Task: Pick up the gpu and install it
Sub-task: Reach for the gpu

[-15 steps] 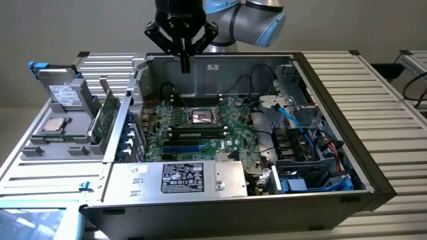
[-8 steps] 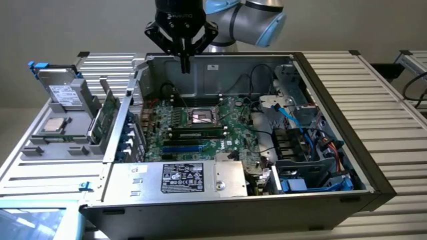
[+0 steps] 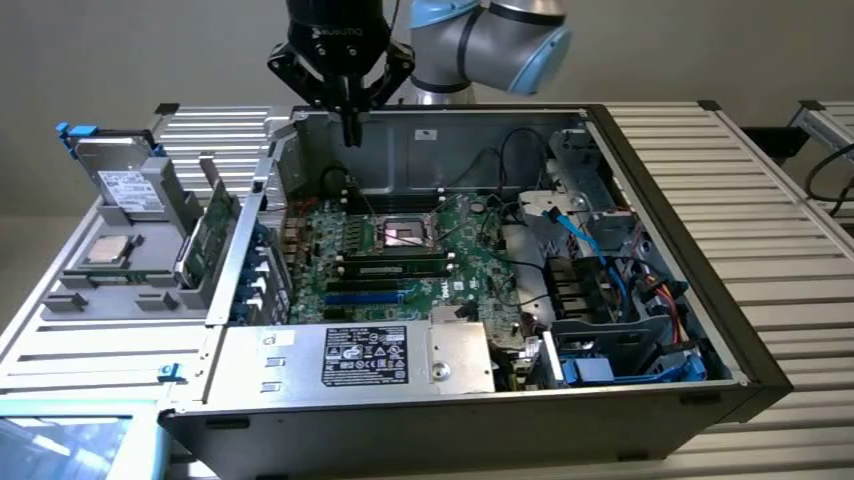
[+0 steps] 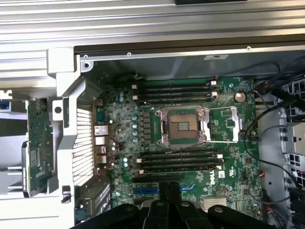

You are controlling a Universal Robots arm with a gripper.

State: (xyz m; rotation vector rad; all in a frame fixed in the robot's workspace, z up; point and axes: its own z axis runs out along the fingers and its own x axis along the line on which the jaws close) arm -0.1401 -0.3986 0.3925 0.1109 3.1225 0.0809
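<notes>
The gpu (image 3: 207, 235) stands on edge in a tray (image 3: 120, 300) beside the case (image 3: 441, 430), probably for easy grasping; the fingers (image 3: 351, 133), closed and empty, hang over the case.

Premises present as a robotics laboratory or test cell set up for computer assembly. Evidence: a Universal Robots arm (image 3: 494, 40) stands over a ribbed aluminium worktop (image 3: 747, 200), on which an opened desktop computer case (image 3: 454, 155) lies with its motherboard (image 3: 400, 260) exposed (cabling and drive bays in plain sight). Beside the case, on the exterior view's left, a grey moulded fixture (image 3: 80, 300) holds loose components in fitted slots, among them the gpu (image 3: 211, 235) standing on edge; the wall (image 3: 134, 50) behind is bare and plain.
</notes>
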